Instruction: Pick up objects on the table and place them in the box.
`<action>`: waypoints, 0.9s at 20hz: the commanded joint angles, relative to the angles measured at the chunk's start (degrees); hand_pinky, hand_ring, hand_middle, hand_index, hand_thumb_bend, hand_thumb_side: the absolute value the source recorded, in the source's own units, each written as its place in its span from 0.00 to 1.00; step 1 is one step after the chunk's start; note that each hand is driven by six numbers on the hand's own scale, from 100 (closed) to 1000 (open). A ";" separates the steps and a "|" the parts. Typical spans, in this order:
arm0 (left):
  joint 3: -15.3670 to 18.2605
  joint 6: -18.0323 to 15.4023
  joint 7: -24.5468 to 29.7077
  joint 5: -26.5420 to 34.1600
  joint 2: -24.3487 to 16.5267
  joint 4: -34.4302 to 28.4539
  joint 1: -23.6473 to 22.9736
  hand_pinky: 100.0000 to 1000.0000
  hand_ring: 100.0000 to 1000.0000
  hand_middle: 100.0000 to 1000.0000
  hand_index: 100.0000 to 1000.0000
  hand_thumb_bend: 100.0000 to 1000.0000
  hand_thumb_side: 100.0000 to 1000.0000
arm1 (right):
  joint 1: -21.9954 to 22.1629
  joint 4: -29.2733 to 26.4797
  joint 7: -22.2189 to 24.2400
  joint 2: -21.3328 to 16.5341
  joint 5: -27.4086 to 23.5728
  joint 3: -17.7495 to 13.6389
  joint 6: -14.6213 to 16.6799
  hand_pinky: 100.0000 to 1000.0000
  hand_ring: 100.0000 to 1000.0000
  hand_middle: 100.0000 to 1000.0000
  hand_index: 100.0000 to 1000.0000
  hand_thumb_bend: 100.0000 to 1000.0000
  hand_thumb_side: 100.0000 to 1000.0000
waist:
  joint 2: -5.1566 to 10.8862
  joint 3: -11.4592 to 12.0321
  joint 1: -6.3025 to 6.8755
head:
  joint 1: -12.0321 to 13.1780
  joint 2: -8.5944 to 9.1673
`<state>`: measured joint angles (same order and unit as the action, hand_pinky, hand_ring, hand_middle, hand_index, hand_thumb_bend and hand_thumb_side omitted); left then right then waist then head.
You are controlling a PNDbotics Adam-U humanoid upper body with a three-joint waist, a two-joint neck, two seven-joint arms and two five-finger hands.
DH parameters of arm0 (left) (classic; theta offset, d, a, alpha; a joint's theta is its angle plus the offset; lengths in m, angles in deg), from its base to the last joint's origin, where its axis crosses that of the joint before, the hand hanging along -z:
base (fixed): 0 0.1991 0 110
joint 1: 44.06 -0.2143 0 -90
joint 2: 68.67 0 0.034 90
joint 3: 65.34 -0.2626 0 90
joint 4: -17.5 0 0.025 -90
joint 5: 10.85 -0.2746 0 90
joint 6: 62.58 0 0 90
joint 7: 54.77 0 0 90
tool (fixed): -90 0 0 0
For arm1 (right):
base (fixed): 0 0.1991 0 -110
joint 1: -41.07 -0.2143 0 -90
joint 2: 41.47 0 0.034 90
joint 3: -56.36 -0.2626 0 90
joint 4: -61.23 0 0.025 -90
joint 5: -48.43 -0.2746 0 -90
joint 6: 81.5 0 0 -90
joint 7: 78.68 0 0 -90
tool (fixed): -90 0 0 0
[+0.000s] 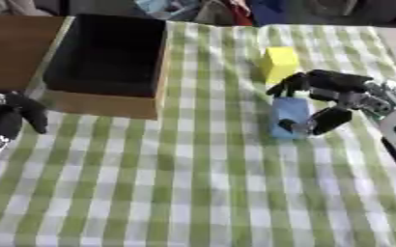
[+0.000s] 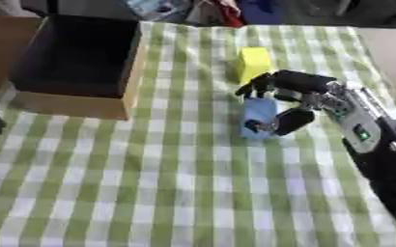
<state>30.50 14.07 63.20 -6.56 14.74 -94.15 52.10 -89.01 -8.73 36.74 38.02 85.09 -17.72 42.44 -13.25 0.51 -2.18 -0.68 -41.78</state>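
The right hand (image 1: 335, 99) curls around the upright blue block (image 1: 289, 117), mid-bench toward the right edge, just beside the yellow block (image 1: 279, 63). Best to lift straight up (sparing the yellow one) before crossing to the box (image 1: 108, 99). The left hand (image 1: 7, 118) rests relaxed at the left edge.
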 commanded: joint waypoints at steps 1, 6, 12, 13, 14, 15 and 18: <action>0.24 -0.10 0.13 0.46 -0.51 -0.62 0.55 0.58 0.46 0.49 0.69 0.00 0.66 | -0.81 -0.39 -1.44 -1.15 0.17 -0.47 0.10 0.65 0.45 0.57 0.88 0.07 0.29 | 0.92 0.11 0.15 | -0.08 -0.15; 0.26 -0.03 0.14 0.53 -0.59 -0.61 0.58 0.58 0.46 0.49 0.69 0.00 0.66 | -1.23 -2.23 -2.74 -1.74 -1.62 -0.59 0.33 0.63 0.39 0.55 0.88 0.04 0.16 | 0.98 0.16 -0.03 | -0.13 -0.20; 0.21 0.14 0.22 0.84 -0.79 -0.72 0.64 0.58 0.46 0.49 0.68 0.00 0.65 | -2.39 -6.47 -2.83 -3.39 -5.10 -0.49 0.42 0.63 0.38 0.55 0.88 0.03 0.07 | 1.27 0.34 -0.47 | -0.07 -0.21; 0.21 0.18 0.22 0.91 -0.82 -0.75 0.63 0.58 0.46 0.49 0.68 0.00 0.65 | -2.63 -7.13 -2.74 -3.69 -5.63 -0.50 0.41 0.62 0.37 0.55 0.88 0.04 0.06 | 1.35 0.40 -0.57 | -0.06 -0.21; 0.21 0.23 0.24 0.98 -0.85 -0.76 0.63 0.58 0.46 0.49 0.68 0.00 0.65 | -2.88 -7.74 -2.65 -3.98 -6.13 -0.51 0.38 0.62 0.37 0.55 0.88 0.04 0.05 | 1.43 0.47 -0.67 | -0.05 -0.22; 0.20 0.29 0.25 1.04 -0.88 -0.77 0.62 0.58 0.46 0.49 0.68 0.00 0.65 | -3.10 -8.30 -2.53 -4.25 -6.62 -0.52 0.33 0.62 0.37 0.55 0.88 0.05 0.04 | 1.51 0.52 -0.77 | -0.06 -0.23; 0.13 0.45 0.36 1.24 -1.04 -0.81 0.62 0.58 0.46 0.49 0.68 0.00 0.66 | -4.06 -9.75 -2.12 -5.07 -7.94 -0.55 0.18 0.62 0.37 0.56 0.88 0.02 0.04 | 1.76 0.66 -1.10 | -0.10 -0.22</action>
<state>30.50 14.39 63.48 -5.82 14.74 -94.15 52.11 -91.87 -16.80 34.37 35.20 78.09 -17.72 42.56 -12.54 1.14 -3.48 -0.68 -41.80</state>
